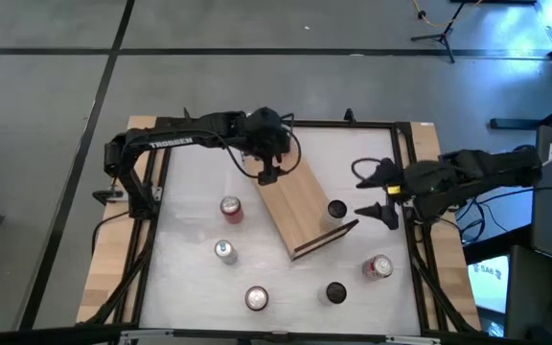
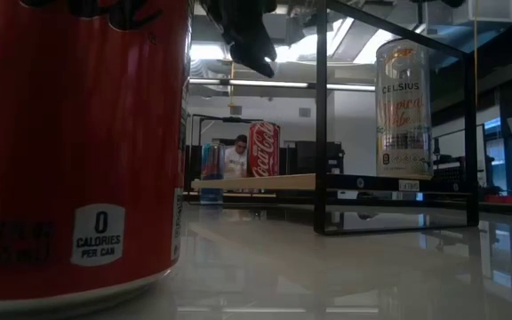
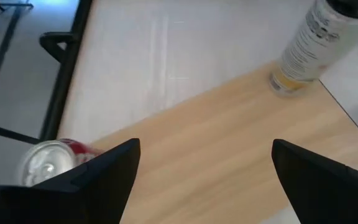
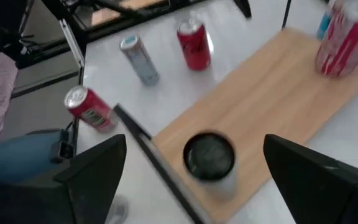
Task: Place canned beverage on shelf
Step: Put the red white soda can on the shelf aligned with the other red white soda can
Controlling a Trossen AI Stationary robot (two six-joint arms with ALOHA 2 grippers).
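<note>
The shelf [image 1: 300, 206] lies at an angle near the middle of the worktop [image 1: 190, 172]. One black-topped can [image 1: 336, 210] stands on its board, close to the end with the black wire rail [image 1: 326, 241], and a red can at the opposite end, so two beverages appear already placed there.

The left tool [image 1: 268, 175] hangs over the opposite end of the shelf. Its wrist view shows the fingers [image 3: 98, 171] spread apart with bare board between them and nothing held. This position suggests a release or a pause above the board, though which cannot be confirmed.

The right tool [image 1: 383, 199] sits just beyond the shelf's railed end, facing the black-topped can. Its fingers [image 4: 89, 171] stand apart and empty.

Remaining cans stand on the worktop off the shelf: a red can [image 1: 231, 208] beside the shelf's long edge, a silver can [image 1: 224, 251] below it, a further red-rimmed can [image 1: 256, 298] and a dark-topped can [image 1: 335, 291] near the front, and a red can [image 1: 379, 267] beyond the railed end. These presumably await placement.
</note>
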